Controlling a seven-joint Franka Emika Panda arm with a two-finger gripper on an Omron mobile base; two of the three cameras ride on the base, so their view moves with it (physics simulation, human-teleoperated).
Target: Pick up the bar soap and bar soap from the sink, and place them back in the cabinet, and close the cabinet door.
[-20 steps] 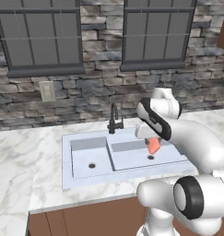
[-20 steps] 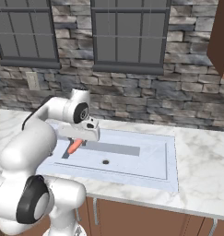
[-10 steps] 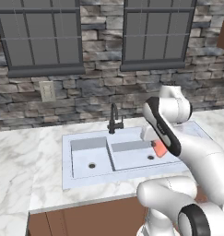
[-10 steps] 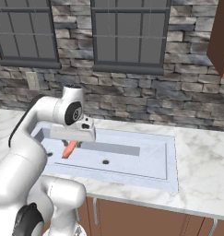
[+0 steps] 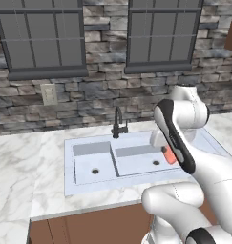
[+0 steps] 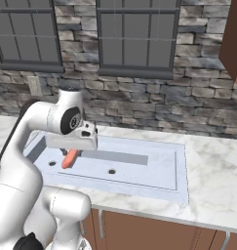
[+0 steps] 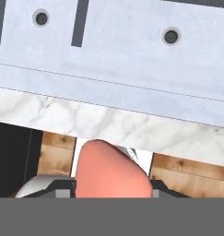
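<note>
Claw clamped on orange bar soap, frame left, over sink. Hand view adds marble desk edge; left base view, black faucet.

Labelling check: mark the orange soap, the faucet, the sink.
orange soap (image 6: 69, 158), right base view, middle of the bar.
faucet (image 5: 118, 123), left base view, black upright stem.
sink (image 6: 181, 173), right base view, flat right rim.
</note>
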